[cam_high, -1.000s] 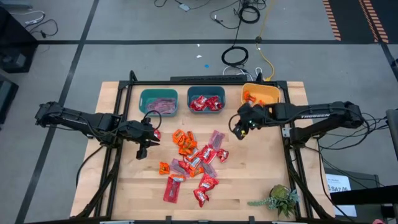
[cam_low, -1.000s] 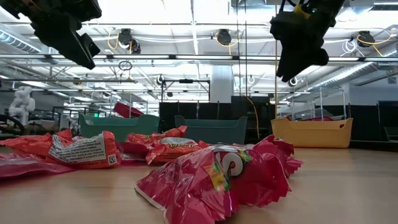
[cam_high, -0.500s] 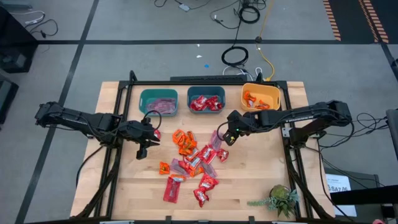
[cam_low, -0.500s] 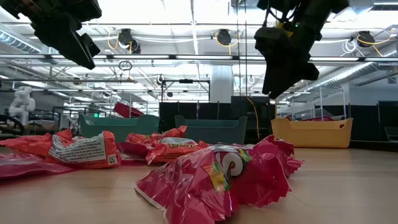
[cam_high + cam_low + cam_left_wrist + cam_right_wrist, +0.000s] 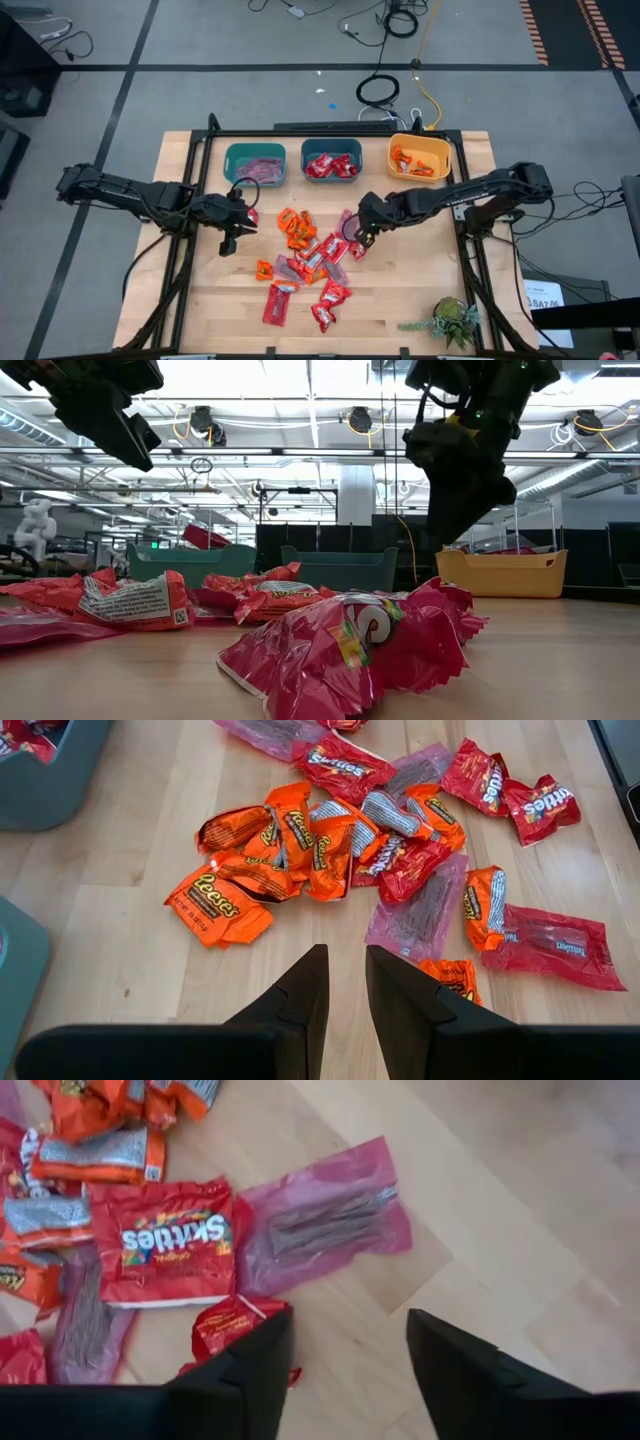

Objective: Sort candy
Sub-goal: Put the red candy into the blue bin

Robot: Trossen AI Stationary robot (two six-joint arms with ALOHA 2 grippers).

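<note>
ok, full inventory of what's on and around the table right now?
Candy pile: many wrappers, red, orange, pinkish-mauve; table centre.
Left bin: one, teal; holds mauve candy.
Middle bin: one, teal; holds red candy.
Right bin: one, yellow; holds orange candy.
Plant: one, green; table's near right corner.
Cables: dark and yellow; floor behind table.
Left hand: nearly closed, empty, left of pile.
Right hand: open, over pile's right edge.

Robotics lab or workshop, wooden table (image 5: 200, 300) on grey floor, loose cables (image 5: 385, 90) behind, exposed ceiling pipes (image 5: 300, 455), metal racks (image 5: 520, 525) beyond
</note>
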